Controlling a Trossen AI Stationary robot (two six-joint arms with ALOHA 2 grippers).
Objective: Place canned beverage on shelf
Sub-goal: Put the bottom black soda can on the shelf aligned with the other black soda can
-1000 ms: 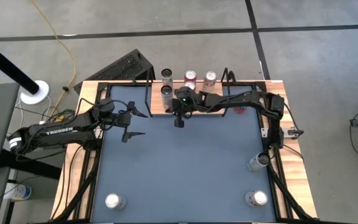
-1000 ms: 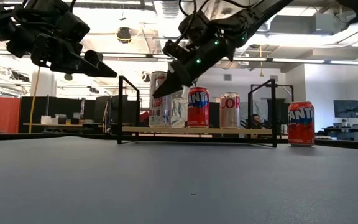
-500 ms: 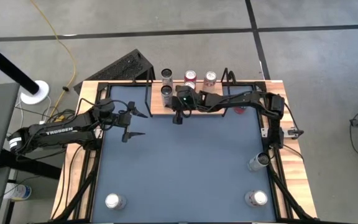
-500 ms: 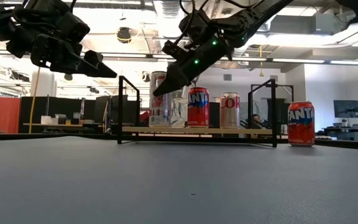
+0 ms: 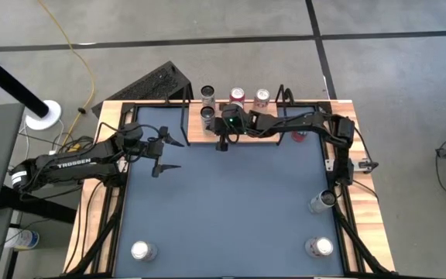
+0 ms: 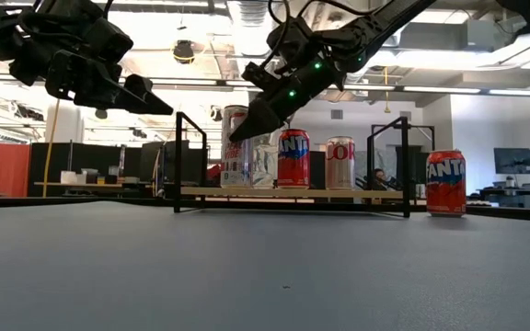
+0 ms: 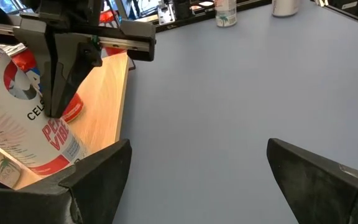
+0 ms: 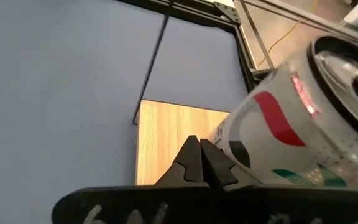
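A dark-blue desk (image 5: 231, 201) was seen from above, with two dark arms reaching in from its sides. On the left, the left tool (image 5: 163, 153) was held above the desk near the left edge, its fingers (image 7: 319, 171) spread wide with nothing between them. At the far edge stood the shelf (image 6: 293, 192), a light-wood board on a thin black wire frame. On it, a white can (image 6: 236, 147) stood at the left end, then a red can (image 6: 293, 158) and a red-and-white can (image 6: 339, 162). The right tool (image 6: 239, 134) was held just in front of the white can, above the shelf's near edge, fingers (image 8: 199, 163) pressed together and gripping nothing. Right of the shelf, a red can (image 6: 445, 182) stood on the desk. More cans were seen at the near left corner (image 5: 139, 250), the near right corner (image 5: 321, 247) and the right edge (image 5: 321, 201).
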